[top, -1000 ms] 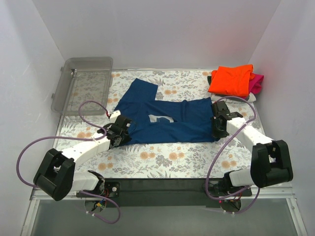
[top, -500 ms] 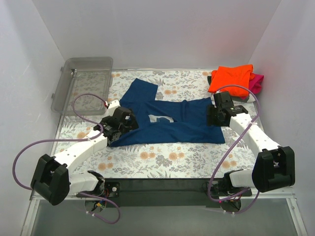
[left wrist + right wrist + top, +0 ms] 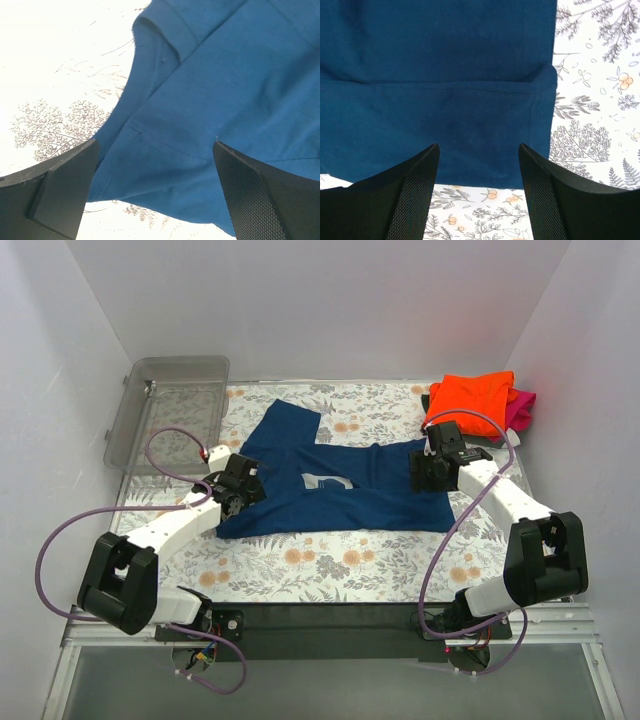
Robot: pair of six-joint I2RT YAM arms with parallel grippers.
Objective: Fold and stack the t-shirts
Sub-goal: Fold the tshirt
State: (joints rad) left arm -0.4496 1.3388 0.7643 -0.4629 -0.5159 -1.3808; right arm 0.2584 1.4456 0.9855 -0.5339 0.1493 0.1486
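Note:
The navy blue t-shirt (image 3: 335, 488) lies flat on the flowered table, its pale print (image 3: 325, 481) facing up and one sleeve (image 3: 285, 425) reaching toward the back. My left gripper (image 3: 238, 494) hovers open over the shirt's left edge; the wrist view shows blue cloth (image 3: 215, 85) below my left gripper (image 3: 155, 192), nothing pinched. My right gripper (image 3: 423, 472) stands open over the shirt's right edge, where a folded hem (image 3: 445, 125) lies beneath my right gripper (image 3: 479, 190). A folded orange t-shirt (image 3: 468, 400) rests on a magenta one (image 3: 522, 408) at the back right.
A clear plastic bin (image 3: 165, 412) leans at the back left corner. White walls enclose the table on three sides. Purple cables (image 3: 175, 445) loop from both arms. Bare flowered tablecloth (image 3: 340, 565) shows in front of the shirt.
Both grippers opened and let go of the navy shirt, then rose a little and shifted slightly toward the back. The shirt now lies flatter.

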